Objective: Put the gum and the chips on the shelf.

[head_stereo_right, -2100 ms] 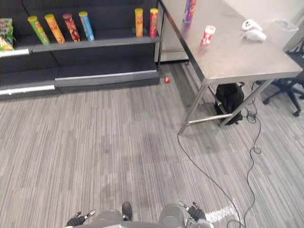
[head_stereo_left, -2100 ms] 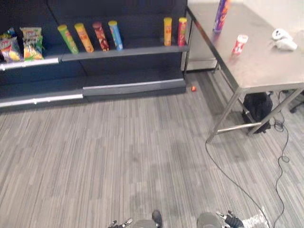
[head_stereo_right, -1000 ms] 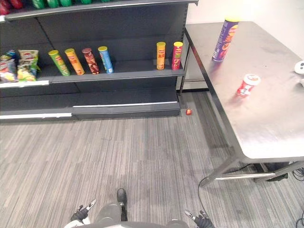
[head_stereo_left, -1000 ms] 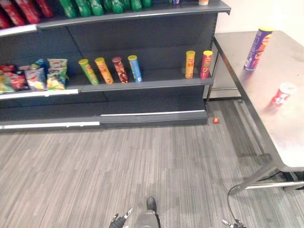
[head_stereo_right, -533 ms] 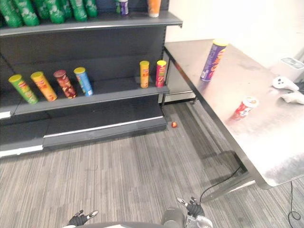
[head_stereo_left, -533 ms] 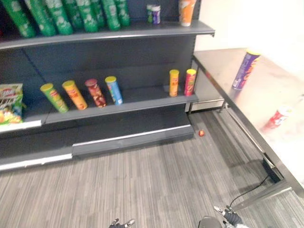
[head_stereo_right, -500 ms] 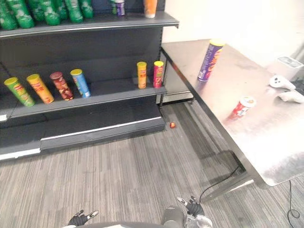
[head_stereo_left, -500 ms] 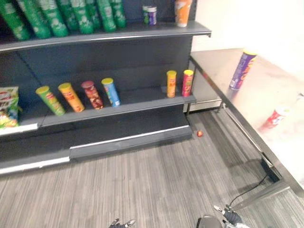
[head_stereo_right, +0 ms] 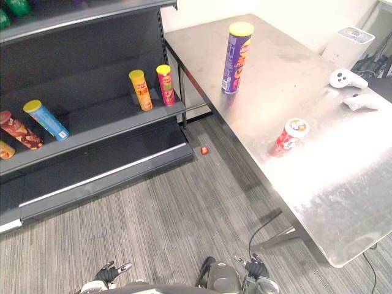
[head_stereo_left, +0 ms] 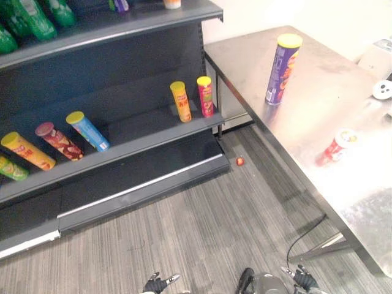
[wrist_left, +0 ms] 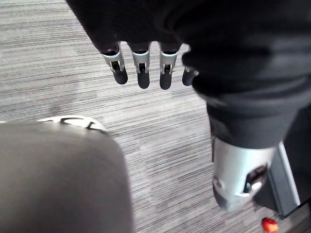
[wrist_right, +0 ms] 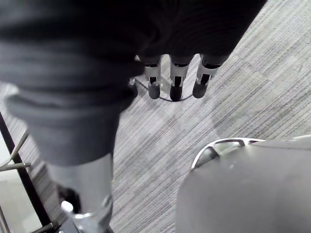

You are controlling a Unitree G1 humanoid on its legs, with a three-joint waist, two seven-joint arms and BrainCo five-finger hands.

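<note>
Tall purple chips can (head_stereo_right: 236,58) upright on the steel desk (head_stereo_right: 318,184), red-and-white gum tub (head_stereo_right: 291,136) nearer on the same desk, apart from it, dark shelf (head_stereo_right: 92,131) to the left, left hand (wrist_left: 141,73) and right hand (wrist_right: 176,85) low over the carpet, fingers straight, holding nothing
</note>
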